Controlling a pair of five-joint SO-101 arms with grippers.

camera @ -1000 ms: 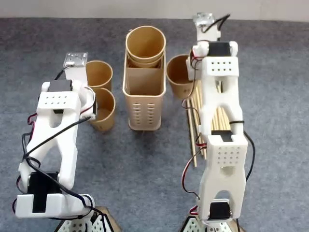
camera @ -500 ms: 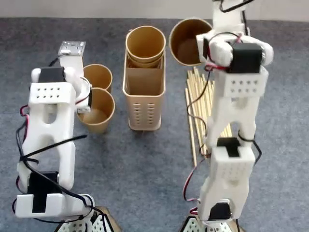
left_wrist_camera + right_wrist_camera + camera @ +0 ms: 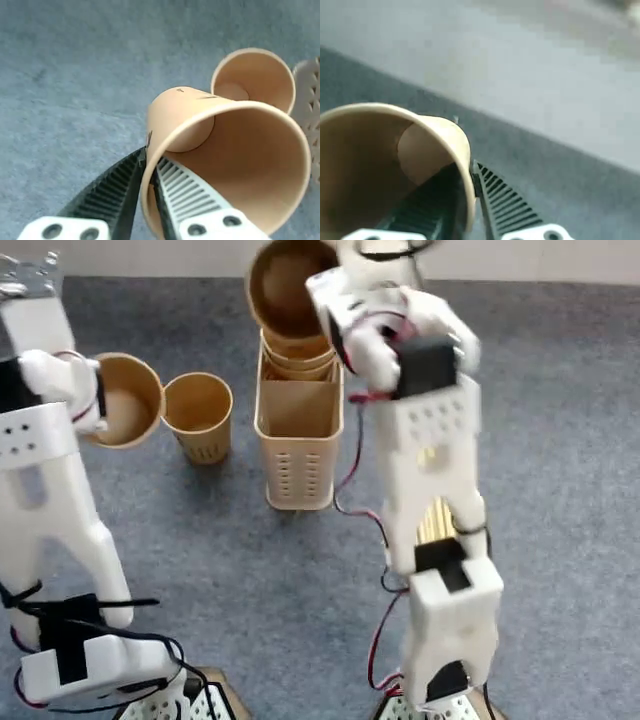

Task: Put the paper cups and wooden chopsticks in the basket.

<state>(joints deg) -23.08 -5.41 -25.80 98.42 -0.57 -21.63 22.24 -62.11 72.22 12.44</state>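
A beige perforated basket (image 3: 297, 445) stands at mid-table, with stacked paper cups (image 3: 300, 358) in its far end. My right gripper (image 3: 322, 302) is shut on the rim of a paper cup (image 3: 285, 285) held tilted above those stacked cups; its wrist view shows the same cup (image 3: 380, 165) pinched at the rim by the gripper (image 3: 472, 182). My left gripper (image 3: 149, 170) is shut on the rim of another paper cup (image 3: 235, 160), lifted at the left (image 3: 122, 400). One paper cup (image 3: 199, 416) stands on the mat left of the basket. Wooden chopsticks (image 3: 435, 518) lie mostly hidden under the right arm.
A grey mat (image 3: 250, 580) covers the table, with open room in front of the basket and at the right side. The arm bases (image 3: 100, 670) stand at the near edge. A pale wall (image 3: 545, 75) lies beyond the mat's far edge.
The right arm swung left with its cup, from right of the basket to above the stacked cups. The left arm lifted the nearer cup off the mat and drew it left.
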